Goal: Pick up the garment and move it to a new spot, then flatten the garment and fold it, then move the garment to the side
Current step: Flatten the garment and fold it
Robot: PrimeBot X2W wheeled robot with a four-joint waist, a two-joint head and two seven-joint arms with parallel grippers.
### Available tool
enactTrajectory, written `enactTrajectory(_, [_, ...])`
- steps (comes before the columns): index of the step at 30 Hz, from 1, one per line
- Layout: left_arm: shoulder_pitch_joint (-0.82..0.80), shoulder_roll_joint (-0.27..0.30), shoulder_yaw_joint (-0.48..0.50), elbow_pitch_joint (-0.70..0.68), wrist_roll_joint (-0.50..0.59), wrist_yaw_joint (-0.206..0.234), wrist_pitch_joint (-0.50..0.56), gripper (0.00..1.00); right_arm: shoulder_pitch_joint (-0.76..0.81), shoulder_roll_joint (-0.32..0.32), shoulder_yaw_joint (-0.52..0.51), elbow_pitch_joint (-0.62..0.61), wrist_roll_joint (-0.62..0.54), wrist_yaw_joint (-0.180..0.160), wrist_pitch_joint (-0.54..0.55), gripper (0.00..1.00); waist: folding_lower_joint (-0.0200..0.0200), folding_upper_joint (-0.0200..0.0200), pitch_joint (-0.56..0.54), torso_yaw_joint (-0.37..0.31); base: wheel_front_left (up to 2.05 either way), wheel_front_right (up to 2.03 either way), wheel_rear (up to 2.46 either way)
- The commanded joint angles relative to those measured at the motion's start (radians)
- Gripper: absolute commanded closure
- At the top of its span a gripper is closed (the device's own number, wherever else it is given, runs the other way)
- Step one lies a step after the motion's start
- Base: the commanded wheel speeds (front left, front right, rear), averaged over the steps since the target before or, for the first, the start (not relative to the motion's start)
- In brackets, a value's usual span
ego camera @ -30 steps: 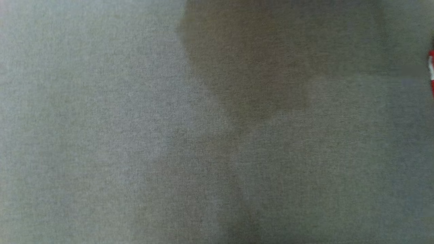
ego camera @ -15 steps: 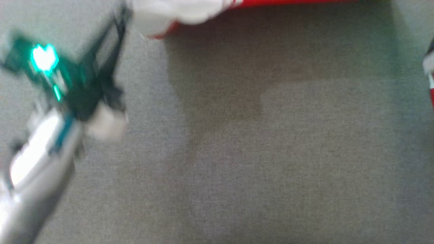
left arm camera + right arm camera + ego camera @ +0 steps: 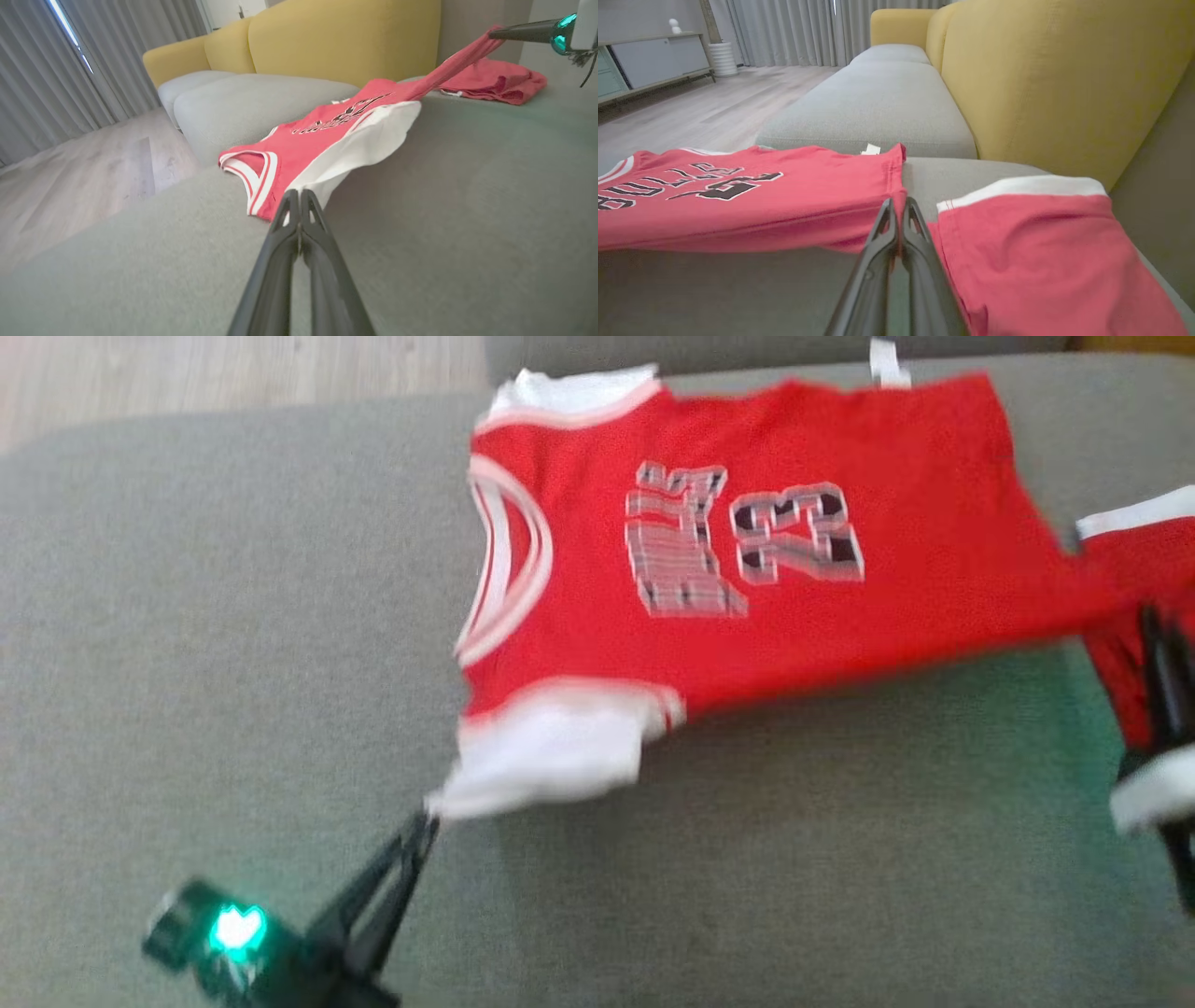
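Head view a second back: bare grey upholstery, save a sliver of red and white cloth at the right edge. Half a second back: a blurred left gripper and a scrap of white and red cloth at the top edge. Now: whole picture shifted, so camera motion, but cloth carried along by the grippers too.

Full red jersey (image 3: 775, 644) now in frame, number 23 face up, over the far half of the grey seat cushion (image 3: 187, 663). Left gripper (image 3: 422, 829) (image 3: 299, 198) clenched on the jersey's white shoulder panel, above the cushion's near-left part. Right gripper (image 3: 1156, 621) (image 3: 899, 205) clenched on the red hem corner, toward the cushion's right end. Near edge of the jersey lifted off the cushion and drawn taut between the two pinches. Far edge apparently resting on the cushion.

Judgement: relocation stage, spread already good. Lay-down and flattening to come, folding not begun.

Surface: woven grey cushion fabric, soft, probably grippy enough to hold a laid hem. Second red garment with a white band (image 3: 1041, 242), likely matching shorts, on the cushion's right end, just beside the right gripper. Snag risk there.

Room: yellow backrest (image 3: 1064, 84) behind the cushion, pale wood floor (image 3: 70, 186) beyond the cushion's left end, grey curtains (image 3: 46, 84), and a low sideboard (image 3: 654, 60) with a white ribbed pot (image 3: 723, 58) well apart from the cushion.
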Motion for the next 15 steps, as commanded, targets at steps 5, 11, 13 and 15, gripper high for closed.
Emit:
enactTrajectory(5, [0.088, 0.062, 0.017, -0.066, -0.046, 0.024, 0.033, 1.00, 0.180, -0.008, -0.033, -0.101, -0.025, 0.007, -0.006, 1.00, 0.0003, -0.0001, -0.036, -0.025, 0.00, 0.00, 0.00])
enactTrajectory(11, [0.064, 0.090, 0.027, -0.080, -0.053, 0.012, 0.069, 1.00, 0.236, 0.022, -0.083, -0.154, -0.043, 0.007, 0.021, 1.00, 0.0003, -0.0001, -0.033, -0.033, 0.00, 0.00, 0.00])
enactTrajectory(13, [0.012, 0.082, 0.040, -0.067, -0.053, 0.002, 0.074, 1.00, 0.223, 0.040, -0.099, -0.155, -0.047, 0.007, 0.039, 1.00, 0.0003, -0.0001, -0.021, -0.032, 0.00, 0.00, 0.00])
enactTrajectory(15, [-0.055, 0.069, 0.051, -0.038, -0.047, -0.013, 0.079, 1.00, 0.201, 0.055, -0.108, -0.152, -0.056, 0.007, 0.054, 1.00, 0.0003, -0.0001, -0.005, -0.031, 0.00, 0.00, 0.00])
